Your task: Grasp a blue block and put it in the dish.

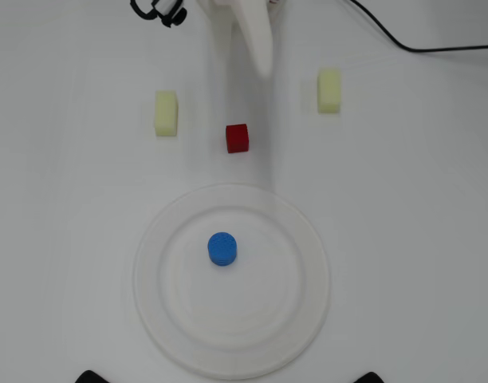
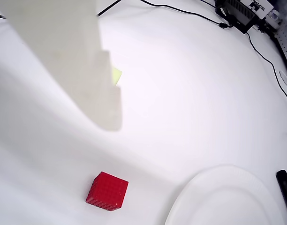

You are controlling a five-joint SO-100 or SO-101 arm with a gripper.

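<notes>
Overhead view: the blue block lies flat inside the dish, slightly left of the dish's centre, clear of the rim. My gripper is above the table, well apart from the dish, past the red cube, which sits between my tip and the dish rim. Two pale yellow foam blocks flank the cube.

Wrist view: one white finger fills the upper left; my jaws' spacing cannot be determined. The red cube sits left of the dish.

Judgement: placement appears complete. Risk: any low sweep toward the dish could strike the red cube and push it against the rim.
</notes>
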